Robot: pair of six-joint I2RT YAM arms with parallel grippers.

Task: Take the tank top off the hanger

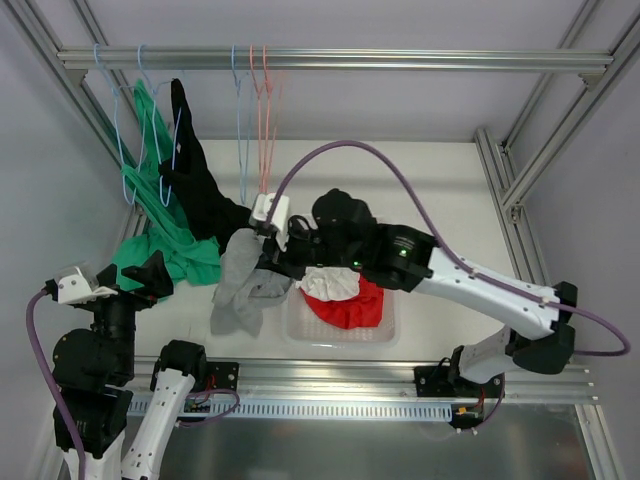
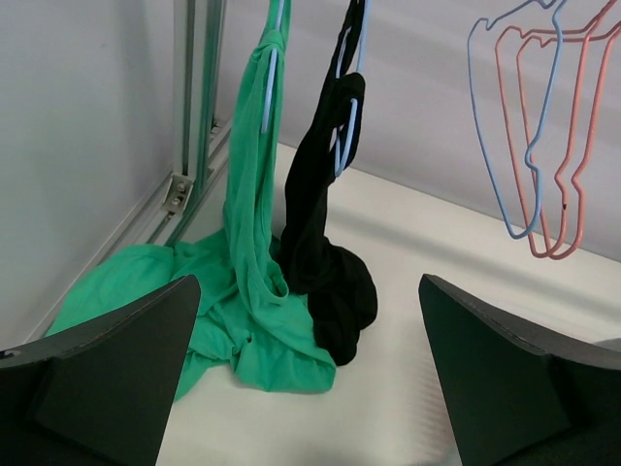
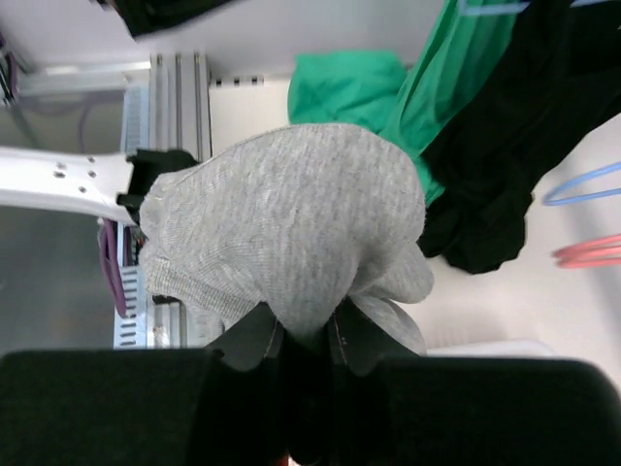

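Observation:
My right gripper [image 1: 268, 243] is shut on a grey tank top [image 1: 240, 285], which hangs from it in a bunch above the table; in the right wrist view the grey cloth [image 3: 281, 228] fills the space in front of the jaws. A green tank top [image 1: 160, 215] and a black one [image 1: 200, 190] hang on light blue hangers [image 1: 165, 130] from the top rail, their lower ends pooled on the table [image 2: 243, 320]. My left gripper [image 1: 145, 280] is open and empty at the near left, facing the green [image 2: 247, 243] and black [image 2: 325, 243] garments.
A clear bin [image 1: 385, 325] near the front holds red and white clothes [image 1: 345, 295]. Empty blue and pink hangers [image 1: 255, 120] hang from the rail [image 1: 400, 60], also seen in the left wrist view [image 2: 539, 146]. Aluminium frame posts stand at both sides.

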